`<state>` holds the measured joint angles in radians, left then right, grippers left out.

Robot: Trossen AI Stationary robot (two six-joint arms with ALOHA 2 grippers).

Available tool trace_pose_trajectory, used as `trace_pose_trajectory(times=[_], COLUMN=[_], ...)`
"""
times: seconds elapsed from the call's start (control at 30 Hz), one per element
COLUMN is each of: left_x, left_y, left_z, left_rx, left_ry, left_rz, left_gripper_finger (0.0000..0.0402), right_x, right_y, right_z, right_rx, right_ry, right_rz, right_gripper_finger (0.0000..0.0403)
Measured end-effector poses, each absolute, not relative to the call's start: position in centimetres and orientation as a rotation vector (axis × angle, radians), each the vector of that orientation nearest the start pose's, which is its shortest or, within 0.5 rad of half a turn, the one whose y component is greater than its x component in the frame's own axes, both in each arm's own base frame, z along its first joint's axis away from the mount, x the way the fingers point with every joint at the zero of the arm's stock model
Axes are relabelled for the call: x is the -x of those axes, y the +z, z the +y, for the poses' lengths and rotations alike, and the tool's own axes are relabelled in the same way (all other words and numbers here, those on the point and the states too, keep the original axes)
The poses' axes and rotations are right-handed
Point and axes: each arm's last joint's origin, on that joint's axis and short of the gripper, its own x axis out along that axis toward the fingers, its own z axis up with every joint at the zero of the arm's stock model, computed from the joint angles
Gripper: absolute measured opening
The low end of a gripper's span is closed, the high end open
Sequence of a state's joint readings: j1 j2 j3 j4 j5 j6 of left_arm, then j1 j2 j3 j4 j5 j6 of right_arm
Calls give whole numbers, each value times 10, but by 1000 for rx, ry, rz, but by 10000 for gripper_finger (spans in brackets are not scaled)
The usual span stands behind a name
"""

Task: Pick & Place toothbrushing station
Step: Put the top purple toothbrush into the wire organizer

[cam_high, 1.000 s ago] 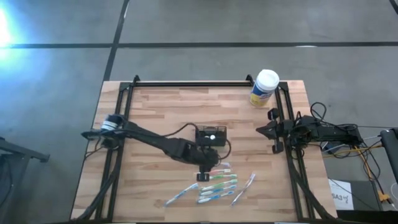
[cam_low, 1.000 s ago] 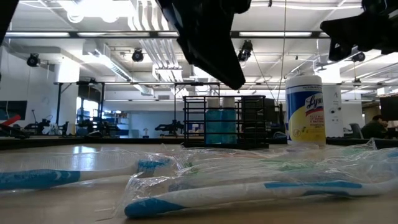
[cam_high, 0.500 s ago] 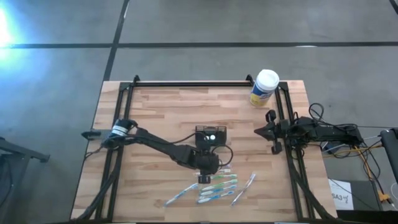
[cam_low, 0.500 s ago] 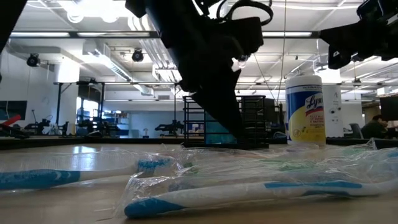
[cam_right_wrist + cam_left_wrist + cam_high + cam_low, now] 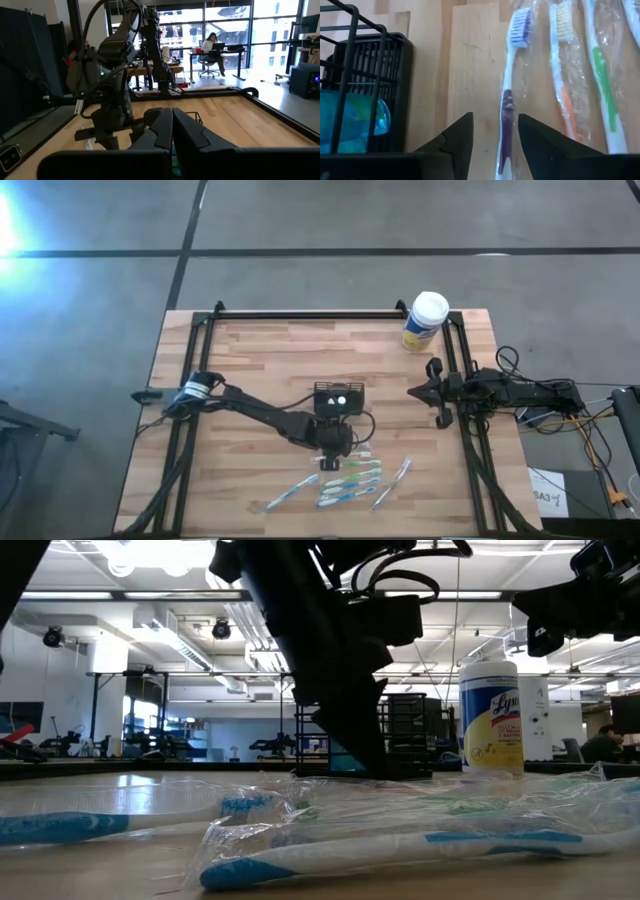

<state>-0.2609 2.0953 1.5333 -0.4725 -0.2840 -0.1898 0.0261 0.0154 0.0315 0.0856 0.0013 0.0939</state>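
Note:
The black mesh caddy (image 5: pixel 338 398) stands on its base mid-table, with a blue item in one compartment (image 5: pixel 355 120). Several wrapped toothbrushes (image 5: pixel 350 477) lie flat just near of it. My left gripper (image 5: pixel 333 452) is open and low over the table between the caddy and the brushes, fingers pointing down. In the left wrist view, the handle of a purple-and-white toothbrush (image 5: pixel 507 107) lies between its fingertips (image 5: pixel 495 135); I see no touch. My right gripper (image 5: pixel 412 390) is shut and empty at the table's right side, raised.
A yellow canister with a white lid (image 5: pixel 425 320) stands at the far right corner. A black frame rail (image 5: pixel 310 313) runs along the table's far edge and down both sides. Bare wood lies left of the caddy (image 5: pixel 240 350).
My left gripper has come down toward the table beside the caddy's near side, above the nearest toothbrushes. In the low view it now stands in front of most of the caddy. The caddy and the brushes have not moved.

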Motion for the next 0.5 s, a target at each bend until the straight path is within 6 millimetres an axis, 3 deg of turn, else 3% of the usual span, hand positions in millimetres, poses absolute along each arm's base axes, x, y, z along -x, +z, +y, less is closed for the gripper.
trace_pose_trajectory(times=[0.5], left_x=[-425], left_y=[168], left_z=[-106], left_rx=[-150], left_ry=[110], left_rz=[1002], left_gripper_finger=[157], right_x=[-96], right_y=[182], right_z=[2], right_rx=[-69], right_ry=[28], right_rz=[-109], right_gripper_finger=[8])
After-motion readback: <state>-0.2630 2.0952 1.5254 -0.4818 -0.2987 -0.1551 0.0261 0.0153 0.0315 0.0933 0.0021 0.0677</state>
